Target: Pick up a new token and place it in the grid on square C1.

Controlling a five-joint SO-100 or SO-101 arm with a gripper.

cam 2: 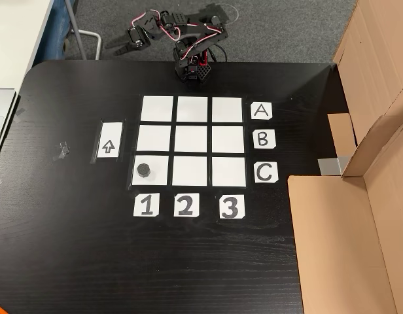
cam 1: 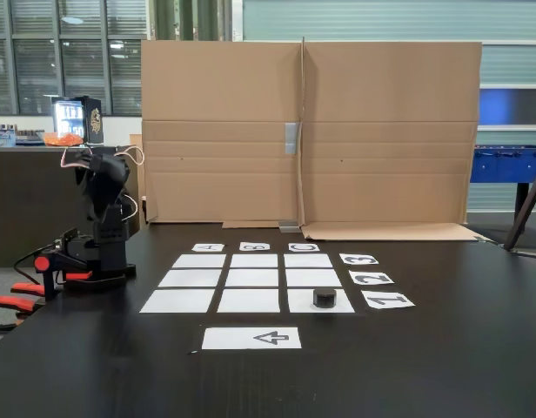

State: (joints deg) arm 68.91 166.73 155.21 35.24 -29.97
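Note:
The token [cam 1: 324,297] [cam 2: 143,170], a small black hexagonal puck, rests on square C1 [cam 1: 299,302] [cam 2: 161,173], the corner of the grid [cam 1: 253,278] [cam 2: 192,140] that lines up with label C and label 1. In the other view the arm sits folded at the table's far edge, above row A. My gripper [cam 2: 123,44] points left past that edge, well away from the token. Its fingers are open with nothing between them. The fixed view shows the folded arm [cam 1: 101,218] at the left of the grid.
A white sheet with an arrow [cam 1: 251,338] [cam 2: 108,146] lies beside column 1. A small grey scrap [cam 2: 61,150] sits further out on the black table [cam 2: 70,248]. A cardboard screen [cam 1: 307,131] [cam 2: 358,216] stands along the side past column 3.

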